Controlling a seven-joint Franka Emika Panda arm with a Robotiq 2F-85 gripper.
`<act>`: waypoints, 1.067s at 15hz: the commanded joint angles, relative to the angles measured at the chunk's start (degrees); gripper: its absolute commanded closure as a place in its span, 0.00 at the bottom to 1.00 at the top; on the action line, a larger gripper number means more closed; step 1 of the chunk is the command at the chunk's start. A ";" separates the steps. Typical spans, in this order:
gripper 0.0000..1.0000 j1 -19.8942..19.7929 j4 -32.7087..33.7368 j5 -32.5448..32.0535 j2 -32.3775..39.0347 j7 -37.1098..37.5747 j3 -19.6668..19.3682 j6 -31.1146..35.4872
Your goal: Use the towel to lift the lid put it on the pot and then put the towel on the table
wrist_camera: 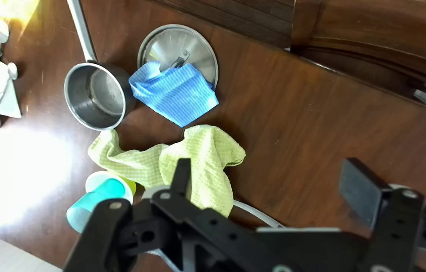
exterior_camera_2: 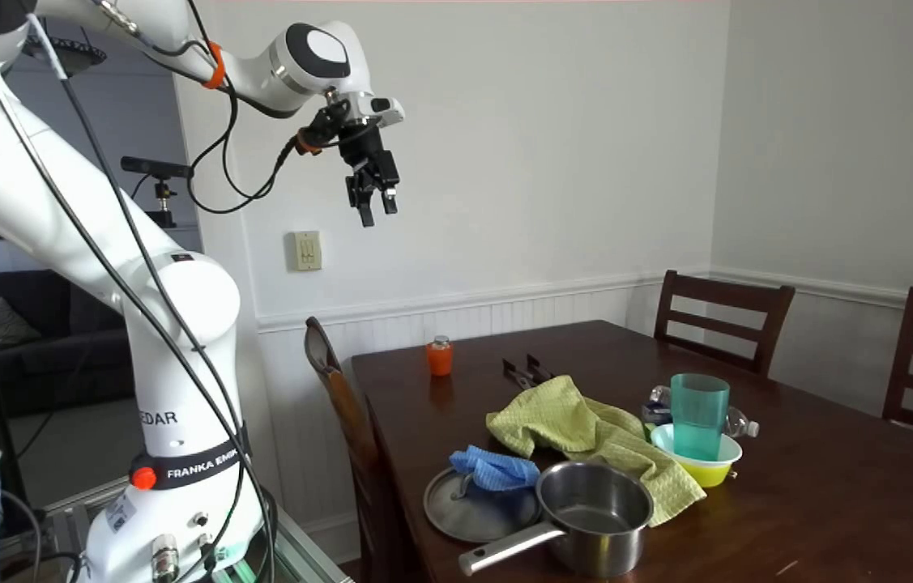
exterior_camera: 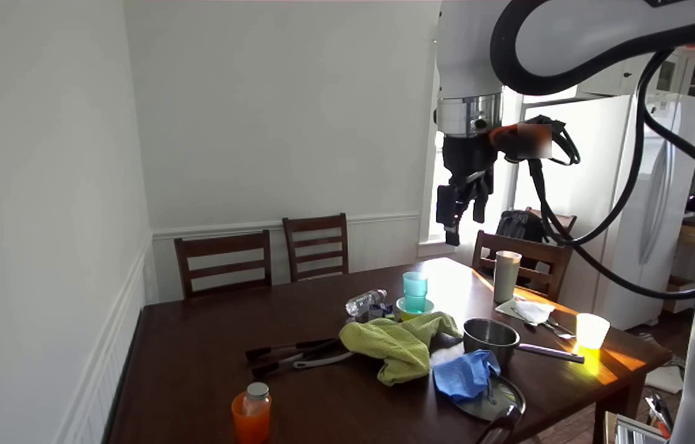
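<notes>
A blue towel (wrist_camera: 177,92) lies crumpled over part of the metal lid (wrist_camera: 201,53), with the lid's handle partly showing beside it. In both exterior views the towel (exterior_camera: 464,375) (exterior_camera_2: 501,470) rests on the lid (exterior_camera: 489,404) (exterior_camera_2: 468,518), which lies flat on the table (exterior_camera_2: 829,494). The steel pot (exterior_camera_2: 598,546) stands upright and uncovered next to the lid; it also shows in the wrist view (wrist_camera: 73,100). A green towel (wrist_camera: 205,162) lies bunched beside them. My gripper (exterior_camera: 464,227) is open and empty, high above the table (exterior_camera_2: 378,212); its fingers frame the wrist view (wrist_camera: 269,181).
A teal cup (exterior_camera_2: 699,417) stands in a bowl (exterior_camera_2: 703,470) near a plastic bottle (exterior_camera: 366,302). Utensils (exterior_camera: 295,357) stick out from under the green towel. An orange cup (exterior_camera: 251,419) holds a jar. A tumbler (exterior_camera: 506,277) and white cup (exterior_camera: 592,331) stand near cutlery.
</notes>
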 commanded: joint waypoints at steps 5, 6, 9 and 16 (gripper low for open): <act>0.00 -3.52 -8.77 -4.12 -1.67 0.03 -8.20 -1.61; 0.00 -4.77 -10.59 -4.75 -1.68 0.41 -9.67 -1.10; 0.00 -8.37 -15.57 -5.01 -1.29 2.20 -13.27 0.70; 0.00 -14.57 -22.76 -4.38 0.45 1.54 -19.27 9.48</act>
